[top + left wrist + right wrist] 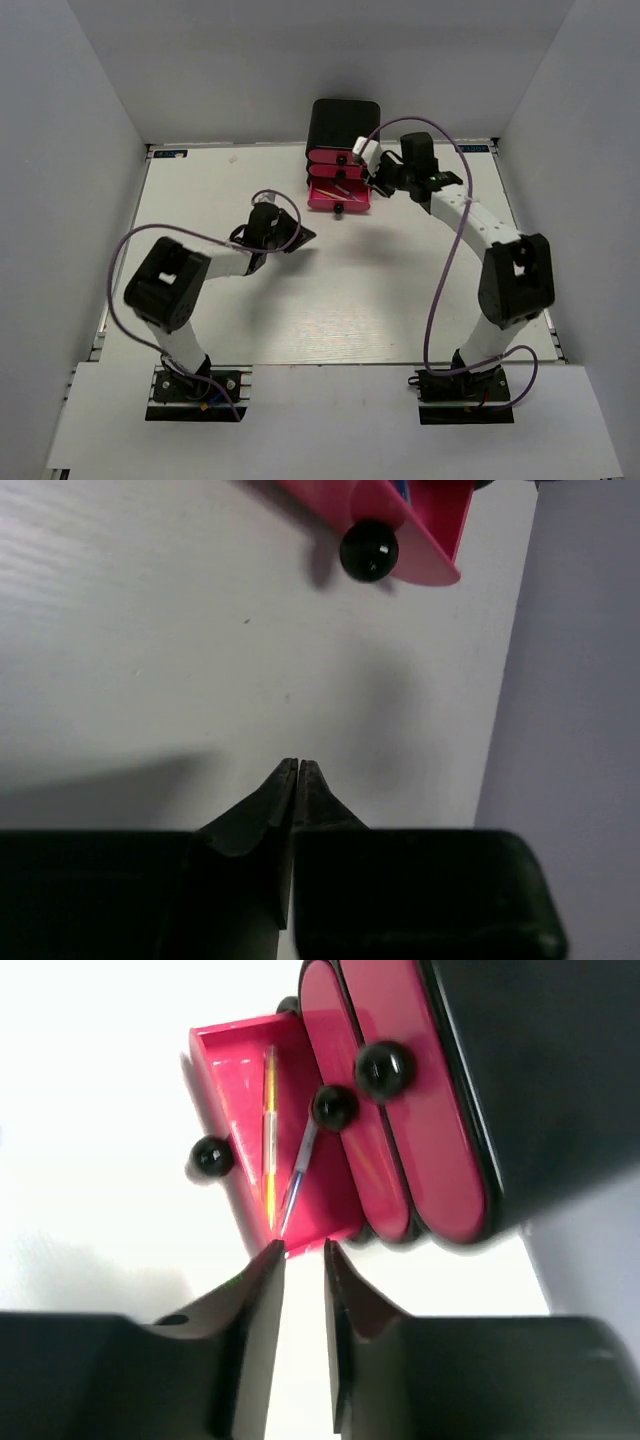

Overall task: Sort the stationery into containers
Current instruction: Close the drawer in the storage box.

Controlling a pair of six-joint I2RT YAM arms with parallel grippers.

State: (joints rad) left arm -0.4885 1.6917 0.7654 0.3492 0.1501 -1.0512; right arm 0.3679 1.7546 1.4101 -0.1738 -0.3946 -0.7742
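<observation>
Pens are lying in the pulled-out bottom drawer (225, 1090) of the cabinet (342, 122): an orange-pink pen (269, 1130) beside a blue-grey pen (298, 1175). Right jaws are hovering just beside it, slightly parted, gripping nothing. Left jaws are hanging closed and empty over the surface (300, 300).

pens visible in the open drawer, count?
2. In the open drawer, an orange pen lies lengthwise mid-floor and a blue-grey pen slants beside it. Its inner end is covered, so more may hide.
</observation>
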